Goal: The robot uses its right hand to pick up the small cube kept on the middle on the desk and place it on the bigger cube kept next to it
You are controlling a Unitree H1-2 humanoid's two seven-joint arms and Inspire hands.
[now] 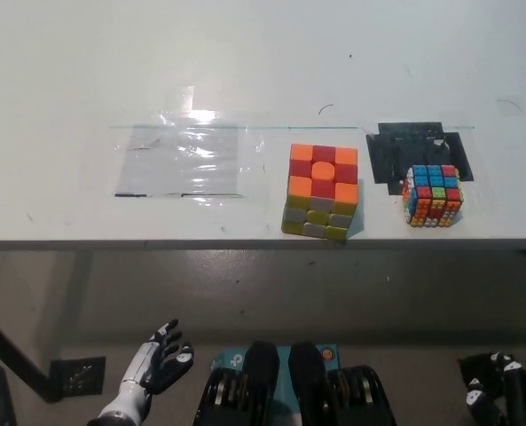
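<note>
The bigger cube (321,192), with orange and red tiles on top and yellow and grey tiles on its front, stands on the white desk (245,71) near the front edge. To its right the small multicoloured cube (432,195) sits just in front of a patch of black tape (391,151). My black right hand (498,390) hangs low at the bottom right, below the desk, far from both cubes. At the bottom left my white left hand (156,364) rests below the desk, fingers apart, holding nothing.
A shiny clear plastic sheet (187,160) lies taped on the desk left of the bigger cube. The desk's front edge (245,244) runs across the picture, with floor and a black desk leg (14,359) below it.
</note>
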